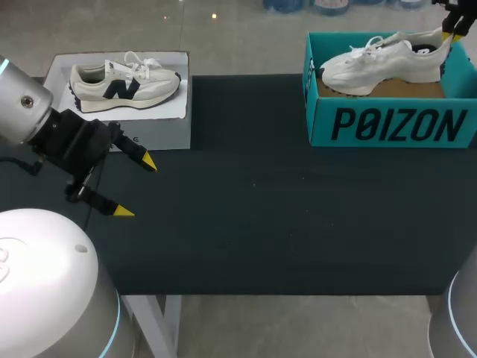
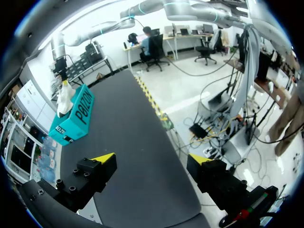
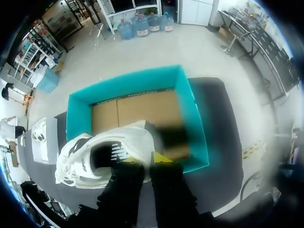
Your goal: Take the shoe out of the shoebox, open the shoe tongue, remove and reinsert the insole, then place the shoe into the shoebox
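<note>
A white sneaker (image 1: 380, 63) is in the teal shoebox (image 1: 395, 123) at the table's far right, its heel raised above the box's right end and its toe low toward the left. My right gripper (image 1: 449, 33) is shut on the heel. In the right wrist view the gripper (image 3: 146, 159) pinches the heel rim of the sneaker (image 3: 90, 156) above the shoebox's (image 3: 78, 107) brown floor. My left gripper (image 1: 136, 187) hangs open over the table's left side, holding nothing. Seen from the left wrist, the gripper (image 2: 152, 159) is wide open, with the shoebox (image 2: 73, 118) and the sneaker (image 2: 64, 97) far ahead.
A second sneaker (image 1: 123, 82) with a dark side mark lies on a white box (image 1: 160, 127) at the far left, just behind my left gripper. The dark table mat (image 1: 283, 216) stretches between the two boxes.
</note>
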### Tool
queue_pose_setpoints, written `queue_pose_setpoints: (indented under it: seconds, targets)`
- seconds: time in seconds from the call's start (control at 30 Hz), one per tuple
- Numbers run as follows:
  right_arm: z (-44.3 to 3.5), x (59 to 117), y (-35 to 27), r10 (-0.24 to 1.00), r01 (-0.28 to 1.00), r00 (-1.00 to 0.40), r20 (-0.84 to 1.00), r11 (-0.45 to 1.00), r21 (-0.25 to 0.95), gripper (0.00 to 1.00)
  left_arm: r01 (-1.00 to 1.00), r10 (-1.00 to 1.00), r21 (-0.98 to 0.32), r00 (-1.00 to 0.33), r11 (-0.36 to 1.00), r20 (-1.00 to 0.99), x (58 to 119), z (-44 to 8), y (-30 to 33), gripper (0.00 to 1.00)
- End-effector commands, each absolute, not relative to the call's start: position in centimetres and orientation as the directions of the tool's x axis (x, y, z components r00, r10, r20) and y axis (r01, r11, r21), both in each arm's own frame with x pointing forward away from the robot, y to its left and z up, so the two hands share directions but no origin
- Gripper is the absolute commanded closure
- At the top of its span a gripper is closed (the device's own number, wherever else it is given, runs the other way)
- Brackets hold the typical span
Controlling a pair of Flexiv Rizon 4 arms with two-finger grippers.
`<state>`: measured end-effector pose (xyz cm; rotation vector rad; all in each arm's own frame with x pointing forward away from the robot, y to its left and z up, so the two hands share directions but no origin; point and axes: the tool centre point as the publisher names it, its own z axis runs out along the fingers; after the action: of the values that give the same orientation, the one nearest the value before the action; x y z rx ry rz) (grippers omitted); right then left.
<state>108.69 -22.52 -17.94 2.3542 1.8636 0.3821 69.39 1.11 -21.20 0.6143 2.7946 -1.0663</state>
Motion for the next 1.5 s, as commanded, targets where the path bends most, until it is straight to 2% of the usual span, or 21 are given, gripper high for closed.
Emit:
queue_pose_setpoints:
  seconds: [0.03, 0.7, 1.5]
  targets:
    - [-18.6, 109.5, -22.7, 0.967, 0.942, 0.217, 0.137, -0.244, 0.232, 1.00, 0.398, 0.338, -0.619, -0.915, 0.677, -0.219, 69.4, -21.2, 1.1, 0.00]
    - [-24.9, 107.5, -25.4, 0.946, 0.945, 0.275, 0.170, -0.299, 0.135, 1.00, 0.398, 0.338, -0.619, -0.915, 0.677, -0.219, 69.4, -21.2, 1.1, 0.00]
    - [-33.3, 107.7, -25.6, 0.942, 0.953, 0.295, 0.157, -0.302, 0.023, 1.00, 0.398, 0.338, -0.619, -0.915, 0.677, -0.219, 69.4, -21.2, 1.1, 0.00]
